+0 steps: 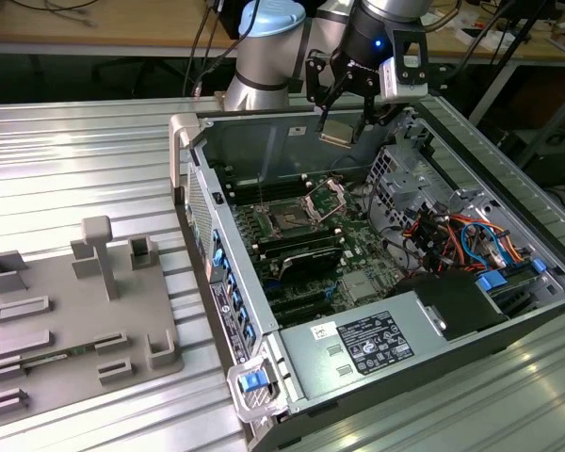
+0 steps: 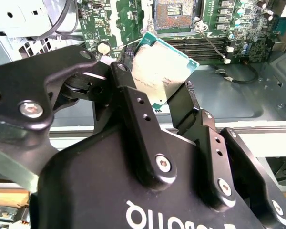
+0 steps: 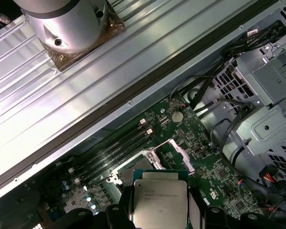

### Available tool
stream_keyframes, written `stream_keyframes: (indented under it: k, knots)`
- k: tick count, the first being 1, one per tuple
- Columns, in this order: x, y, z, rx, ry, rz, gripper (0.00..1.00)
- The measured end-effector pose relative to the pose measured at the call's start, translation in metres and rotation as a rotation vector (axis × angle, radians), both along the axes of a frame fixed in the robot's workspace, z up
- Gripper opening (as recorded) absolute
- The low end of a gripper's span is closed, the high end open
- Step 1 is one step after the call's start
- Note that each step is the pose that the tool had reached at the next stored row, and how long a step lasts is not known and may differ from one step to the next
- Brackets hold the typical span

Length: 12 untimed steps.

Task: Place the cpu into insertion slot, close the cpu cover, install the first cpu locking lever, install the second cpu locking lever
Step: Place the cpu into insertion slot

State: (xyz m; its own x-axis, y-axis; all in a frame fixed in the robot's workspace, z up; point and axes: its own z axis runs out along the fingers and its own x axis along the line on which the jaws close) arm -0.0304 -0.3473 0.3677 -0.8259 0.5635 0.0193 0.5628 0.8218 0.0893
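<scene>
The cpu [image 1: 338, 133], a flat square chip with a dull silver top, hangs tilted in the air above the back of the open computer case. My gripper [image 1: 341, 125] is shut on it, its black fingers [image 2: 133, 102] pressing two opposite edges. In both wrist views the cpu [image 2: 164, 71] [image 3: 160, 202] sits between the fingers, over the motherboard. The insertion slot [image 2: 174, 12] lies bare below, its contact field exposed, and in the exterior view it [image 1: 290, 222] is below and to the left of the chip. The cpu cover [image 1: 326, 196] [image 3: 168, 155] stands swung open beside it.
Memory slots [image 3: 117, 150] run beside the socket. A metal drive cage with bundled cables [image 1: 433, 221] fills the case's right side, and a power supply [image 1: 377, 341] lies at the front. A grey fixture plate [image 1: 66, 315] rests on the ribbed table, left of the case wall [image 1: 200, 202].
</scene>
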Motion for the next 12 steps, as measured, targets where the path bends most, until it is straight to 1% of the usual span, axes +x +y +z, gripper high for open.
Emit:
stream_keyframes:
  k: [7, 12]
  knots:
    - [0.0, 0.0, 0.0, 0.0, 0.0, -0.001, 0.55]
    - [-0.0005, 0.0, 0.0, 0.0, 0.0, -0.031, 0.55]
